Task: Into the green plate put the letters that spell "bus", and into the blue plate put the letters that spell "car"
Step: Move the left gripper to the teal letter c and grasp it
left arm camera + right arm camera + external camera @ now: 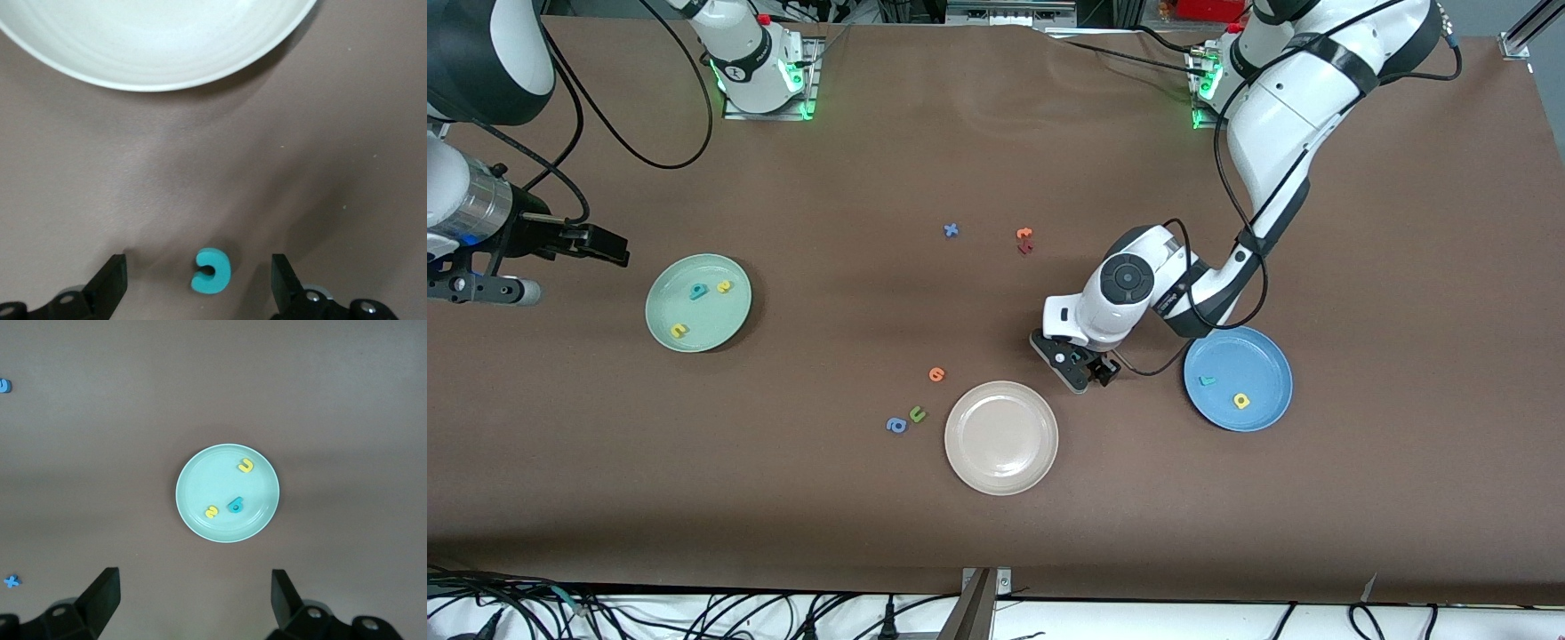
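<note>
I see the green plate (698, 302) toward the right arm's end of the surface, and it already carries the teal b (698, 291), the yellow u (724, 286) and the yellow s (679, 331), so I judge the word "bus" finished. The blue plate (1238, 378) toward the left arm's end holds 2 letters, the teal r (1207, 380) and the yellow a (1240, 401). Only the teal c (211, 271) is missing from "car".

The left pincer (1083, 369) is low over the surface, between the beige plate (1001, 436) and the blue plate. In the left wrist view its fingers (112, 283) are spread wide, and the teal c lies flat on the surface between them, not yet touched by either finger. So the step in hand is the grasp of this last letter.

The next move, as I judge it, calls for pressing the fingers together on the c, lifting it, and carrying it over the blue plate just beside. The letter is thin foam, so the fingers must be low enough to catch it.

The right pincer (193, 603) waits high over the green plate, also spread and empty.
</note>
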Available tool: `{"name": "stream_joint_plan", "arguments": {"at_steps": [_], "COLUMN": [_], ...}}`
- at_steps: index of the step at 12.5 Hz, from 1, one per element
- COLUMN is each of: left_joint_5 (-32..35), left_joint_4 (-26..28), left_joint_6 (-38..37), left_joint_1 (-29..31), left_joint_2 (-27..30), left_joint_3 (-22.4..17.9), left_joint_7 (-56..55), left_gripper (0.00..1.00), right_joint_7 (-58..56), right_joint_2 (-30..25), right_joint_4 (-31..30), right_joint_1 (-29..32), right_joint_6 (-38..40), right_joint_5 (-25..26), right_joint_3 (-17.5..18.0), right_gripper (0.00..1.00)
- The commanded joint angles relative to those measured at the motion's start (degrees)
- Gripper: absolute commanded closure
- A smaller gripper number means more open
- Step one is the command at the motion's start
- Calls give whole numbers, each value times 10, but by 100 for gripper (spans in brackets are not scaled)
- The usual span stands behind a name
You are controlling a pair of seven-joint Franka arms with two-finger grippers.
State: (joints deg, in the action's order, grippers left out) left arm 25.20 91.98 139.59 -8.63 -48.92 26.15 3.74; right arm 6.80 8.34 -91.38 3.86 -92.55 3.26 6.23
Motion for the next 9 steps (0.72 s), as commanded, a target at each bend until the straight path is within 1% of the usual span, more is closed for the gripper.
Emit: {"name": "stream_joint_plan", "arguments": {"at_steps": [1, 2, 3, 4, 5, 9], "left_joint_5": [19, 19, 19, 19, 19, 16], "left_joint_4": [-15, -14, -8, -6, -6, -8], "left_joint_6": [-2, -2, -2, -3, -5, -77], "left_joint_1": [-10, -9, -9, -7, -5, 0], "left_joint_2": [-5, -5, -3, -2, 0, 36], "left_joint_3": [-7, -7, -7, -7, -7, -4], "left_joint_7": [5, 4, 3, 4, 4, 2], "left_gripper": [39, 57, 80, 90, 94, 96], "right_joint_7": [5, 5, 5, 5, 5, 5], "right_joint_2": [-14, -13, -13, -13, -13, -12], "right_joint_4": [-11, -10, -10, -11, -11, -10], "right_joint_1": [9, 9, 9, 9, 9, 9], "right_joint_6": [-1, -1, -1, -1, -1, -1], "right_joint_5": [7, 6, 7, 6, 7, 6], "right_joint_3": [9, 9, 9, 9, 9, 9], "right_gripper": [0, 0, 0, 0, 0, 0]}}
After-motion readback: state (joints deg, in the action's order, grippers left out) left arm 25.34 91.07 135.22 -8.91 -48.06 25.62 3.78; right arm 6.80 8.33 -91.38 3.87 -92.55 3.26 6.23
